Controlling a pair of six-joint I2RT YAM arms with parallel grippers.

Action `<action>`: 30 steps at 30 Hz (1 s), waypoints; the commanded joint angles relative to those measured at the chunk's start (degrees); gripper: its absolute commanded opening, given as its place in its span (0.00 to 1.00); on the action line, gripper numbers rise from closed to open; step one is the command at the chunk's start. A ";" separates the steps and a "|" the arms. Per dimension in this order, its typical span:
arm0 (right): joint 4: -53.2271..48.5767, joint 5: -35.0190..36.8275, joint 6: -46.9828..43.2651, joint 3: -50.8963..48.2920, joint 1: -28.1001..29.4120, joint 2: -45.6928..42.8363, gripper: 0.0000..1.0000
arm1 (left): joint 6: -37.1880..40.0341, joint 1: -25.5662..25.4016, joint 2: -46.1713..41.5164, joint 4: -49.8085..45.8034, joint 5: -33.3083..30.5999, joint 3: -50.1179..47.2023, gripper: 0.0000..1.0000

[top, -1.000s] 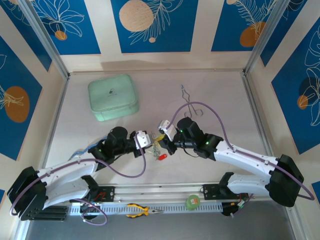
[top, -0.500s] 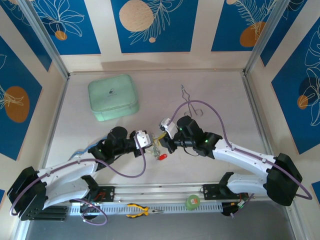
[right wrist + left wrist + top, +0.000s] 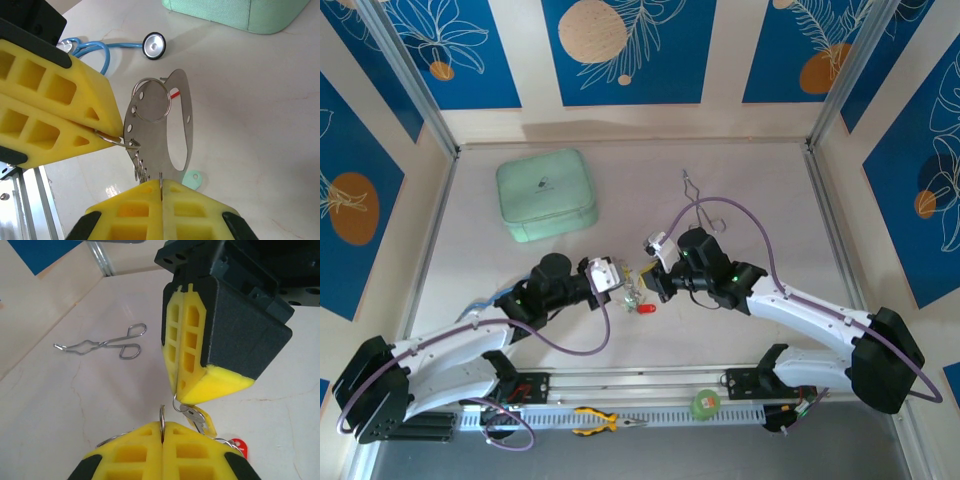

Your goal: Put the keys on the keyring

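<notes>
Left gripper (image 3: 162, 429): yellow fingers pressed together, no gap, pinching a small split ring (image 3: 114, 137) at the very tip. In the right wrist view this ring hooks into a hole at the edge of the keyring (image 3: 150, 137).

Right gripper (image 3: 161, 187): fingers likewise pressed flat against each other, with a thin wire loop (image 3: 176, 402) caught in the seam at the tip. A key with a yellow tag (image 3: 201, 421) hangs from that loop.

The two grippers meet tip to tip near the middle of the table (image 3: 770, 200), towards its near side – the bunch of metal hangs between them, well above the surface.

Keyring: flat grey plate with an oval cutout and small holes along the rim, face-on to the right wrist camera, tilted, lifted between the two fingertips. A larger round wire ring (image 3: 151, 99) lies against its upper part.

Keys: clustered at the lower end of the keyring, close to the right fingertips; individual blades too small to separate. Red tag (image 3: 239, 446) hangs just beside the left fingers. Pale green tag (image 3: 192, 179) hangs below the keyring.

Other items – silver tongs (image 3: 105, 342) lie well behind the grippers; mint-green case (image 3: 546, 194) sits at far left; blue-tubed stethoscope (image 3: 154, 45) lies by the left arm; yellow-handled pliers (image 3: 605, 421) rest on the near rail.
</notes>
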 commanded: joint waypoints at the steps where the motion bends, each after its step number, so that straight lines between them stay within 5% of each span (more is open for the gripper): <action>1: 0.39 0.75 -3.24 -0.63 -0.09 -1.68 0.00 | -7.74 -0.63 -0.22 0.12 -2.92 1.38 0.00; 9: 2.38 4.29 -34.37 -1.09 0.19 -5.29 0.00 | -26.82 -0.51 1.56 -18.21 0.79 10.24 0.00; 15: 3.21 2.27 -58.31 -2.57 0.74 -6.90 0.00 | -31.78 0.45 0.68 -24.60 5.47 13.65 0.00; 21: 2.74 0.24 -67.41 -2.01 0.82 -7.44 0.00 | -37.87 4.05 2.46 -25.96 11.32 15.13 0.00; 30: 4.39 -2.87 -68.82 -0.03 2.43 -3.94 0.00 | -40.81 5.86 5.91 -26.24 16.89 17.50 0.00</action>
